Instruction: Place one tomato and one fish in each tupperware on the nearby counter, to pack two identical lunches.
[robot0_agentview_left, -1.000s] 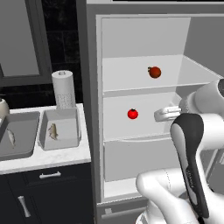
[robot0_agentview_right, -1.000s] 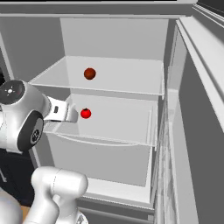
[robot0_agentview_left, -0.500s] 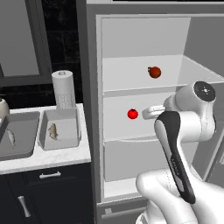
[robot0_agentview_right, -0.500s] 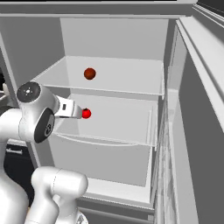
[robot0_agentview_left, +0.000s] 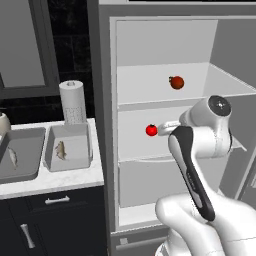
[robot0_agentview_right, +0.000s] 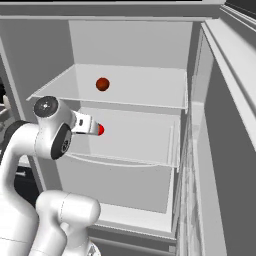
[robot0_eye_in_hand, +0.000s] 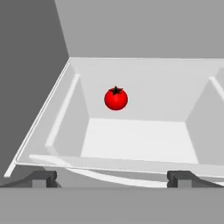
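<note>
Reaching into the fridge (robot0_agentview_left: 165, 45), the arm should advance level along the middle shelf (robot0_agentview_right: 145, 145), 1 tier below the darker tomato (robot0_agentview_left: 176, 82). Both tupperware (robot0_agentview_left: 67, 146) trays hold 1 fish each on the counter (robot0_agentview_left: 55, 180) beside the fridge. Gripper (robot0_eye_in_hand: 111, 177) released, jaws wide, empty; centre the bright tomato (robot0_eye_in_hand: 116, 98) before clenching.

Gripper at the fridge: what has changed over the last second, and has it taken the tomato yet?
The gripper has swung in toward the bright red tomato on the middle fridge shelf and now sits just short of it, jaws open, nothing held. The darker tomato on the upper shelf, the two tupperware on the counter with a fish in each, and the paper towel roll have stayed put.
</note>
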